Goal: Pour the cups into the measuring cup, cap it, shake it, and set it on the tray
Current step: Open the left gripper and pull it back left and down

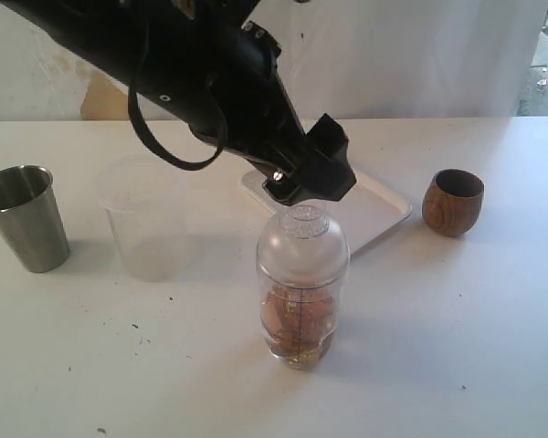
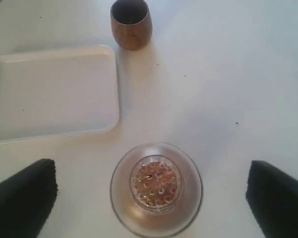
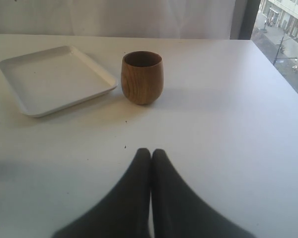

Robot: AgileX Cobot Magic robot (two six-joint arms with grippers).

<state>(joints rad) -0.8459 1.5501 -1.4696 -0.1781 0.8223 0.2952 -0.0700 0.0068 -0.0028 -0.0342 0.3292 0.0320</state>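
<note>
- Step in hand: capping is looking finished. The tall clear measuring cup with the black scale (image 1: 301, 306) is standing upright on the white table (image 1: 457, 356), just in front of the flat white rectangular tray (image 1: 384, 208). A frosted domed strainer lid (image 1: 303, 239) is sitting on its mouth, and orange-brown contents are showing low inside.
- Left fingers (image 2: 25, 196) are hanging directly above that lid, spread wide on either side of it and touching nothing.
- Right fingers (image 3: 141, 193) are pressing together with nothing between them, well above the table and well short of the rounded brown wooden cup (image 3: 142, 77).
- The wooden cup, the tapered shiny steel tumbler (image 1: 26, 217) and the larger frosted translucent plastic cup (image 1: 146, 219) are all standing upright, well apart from the measuring cup, so pouring is looking over.
- Shaking is coming next, as I am judging it — that is calling for the left fingers to come down and close firmly around the clear body, squarely enough that the lid is not working loose.
- Setting the cup on the tray is waiting after that.
</note>
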